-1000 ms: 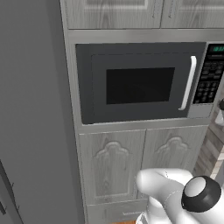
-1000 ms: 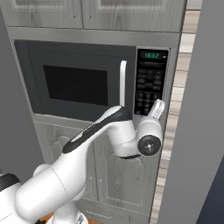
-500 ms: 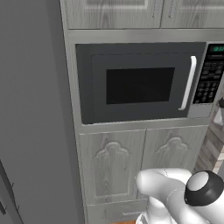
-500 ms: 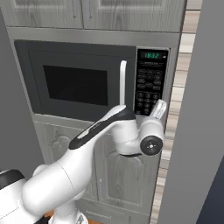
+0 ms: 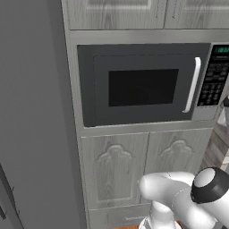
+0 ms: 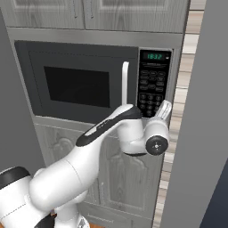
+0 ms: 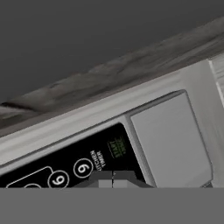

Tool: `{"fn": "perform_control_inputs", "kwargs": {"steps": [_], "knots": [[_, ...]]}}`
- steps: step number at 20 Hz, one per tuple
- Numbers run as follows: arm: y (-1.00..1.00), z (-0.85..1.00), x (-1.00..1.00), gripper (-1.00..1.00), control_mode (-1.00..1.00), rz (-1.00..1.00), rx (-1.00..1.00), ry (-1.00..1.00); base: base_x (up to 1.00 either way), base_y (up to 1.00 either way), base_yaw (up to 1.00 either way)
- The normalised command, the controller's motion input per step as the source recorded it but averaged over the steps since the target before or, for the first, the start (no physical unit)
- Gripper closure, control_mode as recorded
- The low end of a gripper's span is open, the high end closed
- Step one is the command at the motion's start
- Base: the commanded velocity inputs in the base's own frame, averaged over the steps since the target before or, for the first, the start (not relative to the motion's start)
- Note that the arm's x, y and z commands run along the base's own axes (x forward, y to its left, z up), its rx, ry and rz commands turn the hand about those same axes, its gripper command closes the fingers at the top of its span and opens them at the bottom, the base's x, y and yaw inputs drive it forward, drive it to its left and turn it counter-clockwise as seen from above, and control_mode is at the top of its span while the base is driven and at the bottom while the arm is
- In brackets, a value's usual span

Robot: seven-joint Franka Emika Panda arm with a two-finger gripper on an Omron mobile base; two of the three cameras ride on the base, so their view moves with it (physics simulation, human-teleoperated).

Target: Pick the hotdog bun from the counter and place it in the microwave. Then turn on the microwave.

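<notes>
A: Gripper [image 7: 113,183] closed, empty, at bottom centre of hand view, aimed at keypad [image 6: 153,84], presumably to press start.

B: Microwave [image 5: 138,85] door shut at frame centre; bun hidden, probably inside.

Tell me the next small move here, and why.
Probably ease the shut pincer straight ahead onto the green start button. The microwave door is closed, and in the hand view the fingertips sit together just below that button on the keypad, so a short push should start it.
</notes>
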Motion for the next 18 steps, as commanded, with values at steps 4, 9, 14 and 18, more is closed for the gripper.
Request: {"fn": "perform_control_inputs", "kwargs": {"steps": [4,9,14,18], "knots": [[-0.06,-0.07,0.13,1.0,-1.0,0.0,0.01,0.0,0.0,0.0,0.0],[-0.05,-0.09,0.14,1.0,-1.0,0.0,0.01,0.0,0.0,0.0,0.0],[-0.06,-0.07,0.13,1.0,-1.0,0.0,0.01,0.0,0.0,0.0,0.0],[-0.08,-0.05,0.11,1.0,-1.0,-0.01,0.01,0.0,0.0,0.0,0.0]]}}
